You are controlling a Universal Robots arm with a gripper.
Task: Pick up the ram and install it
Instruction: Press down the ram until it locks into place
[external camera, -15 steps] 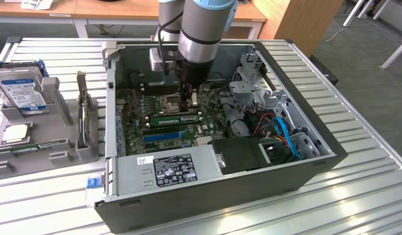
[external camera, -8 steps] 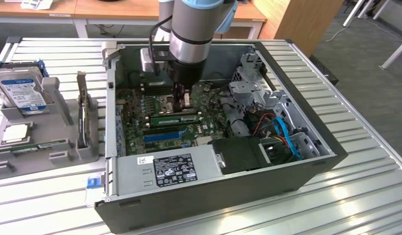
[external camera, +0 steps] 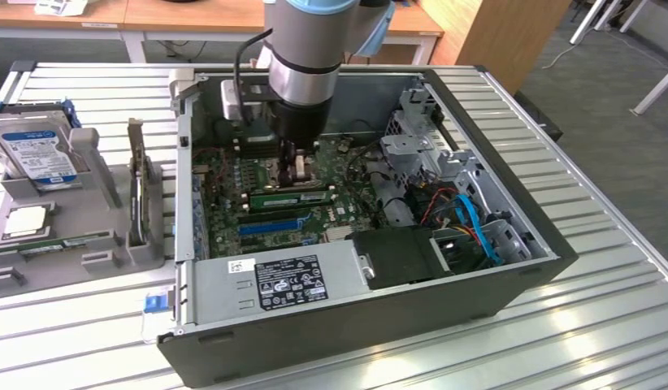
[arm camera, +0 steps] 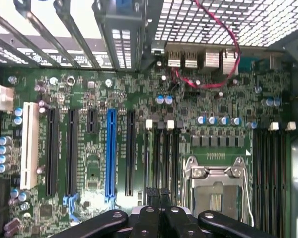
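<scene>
Starting with the biggest risk: the computer case (external camera: 508, 284) closes in around the arm (external camera: 301, 57), which reaches deep inside it. Any sideways drift could put the wrist against the drive cage (external camera: 421, 154) on the exterior view's right, and that would jolt everything below.

Next is the motherboard (arm camera: 89, 163). If you push down off line, the load goes into the board and not into a slot, so it could flex or lose small parts.

The ram (external camera: 291, 197) shows in the exterior view as a green stick lying along the memory slots (arm camera: 165, 158), just below the gripper (external camera: 296, 169) and near the blue slot (arm camera: 110, 148). You cannot tell from here whether it is fully seated or only resting in the slot. If one end sits high, pressing at a single spot could rock it and leave it crooked.

In the wrist view the fingertips (arm camera: 152, 194) look drawn together, with nothing visible between them, poised over the slots. A narrow tip like that could slide off the stick's thin top edge and hit the neighbouring slot, or the CPU socket (arm camera: 216, 188) just beside.

Smallest of all are the white latches (arm camera: 149, 124) at the slot ends. If they have not closed, I judge that the stick could work loose.
</scene>
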